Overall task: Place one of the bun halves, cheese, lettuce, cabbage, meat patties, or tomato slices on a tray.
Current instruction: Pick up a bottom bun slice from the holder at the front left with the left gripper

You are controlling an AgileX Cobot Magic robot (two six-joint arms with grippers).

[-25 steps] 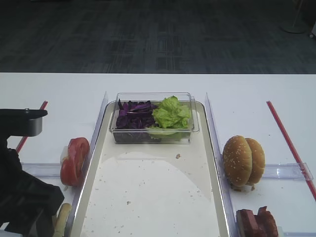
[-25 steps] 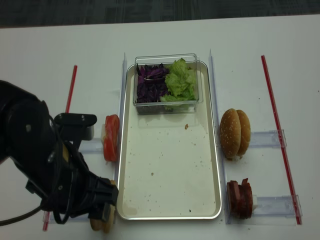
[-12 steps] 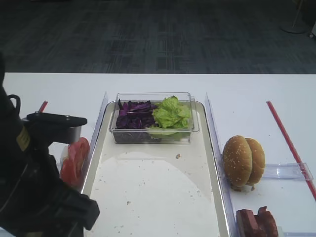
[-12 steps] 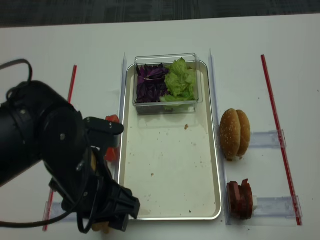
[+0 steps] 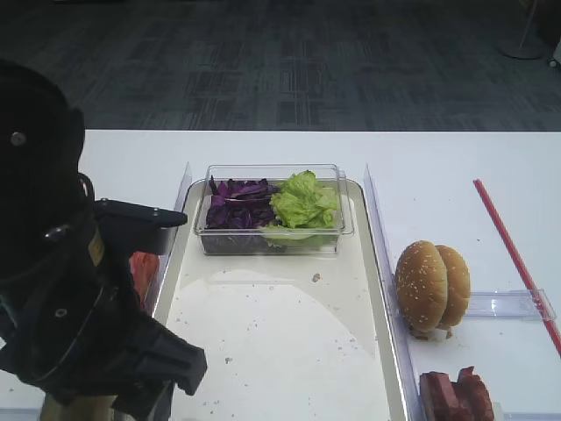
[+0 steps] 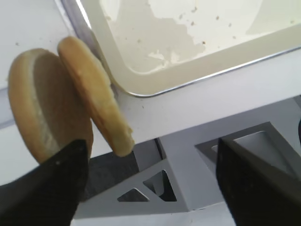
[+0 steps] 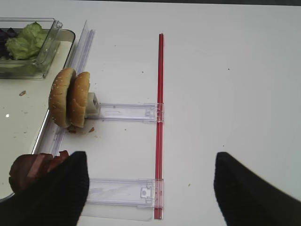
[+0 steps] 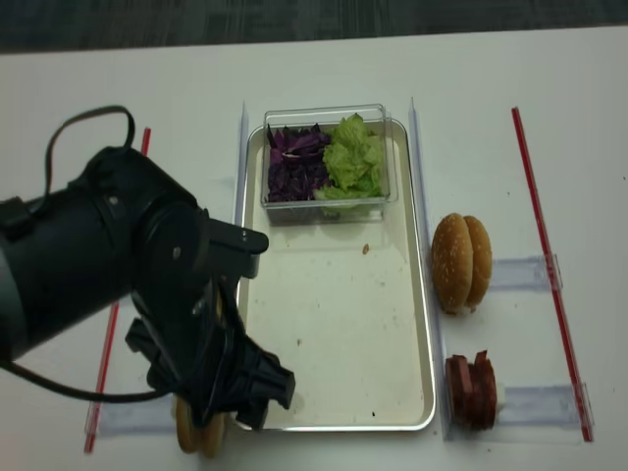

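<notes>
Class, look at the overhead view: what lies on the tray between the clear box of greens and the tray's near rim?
In the overhead view, the tray floor between the clear box and the near rim holds only scattered crumbs; no ingredient is there yet.

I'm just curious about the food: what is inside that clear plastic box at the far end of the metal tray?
The clear plastic box holds purple cabbage on the left and green lettuce on the right. Whatever lies beneath the leaves is covered. The box sits in the tray.
</notes>
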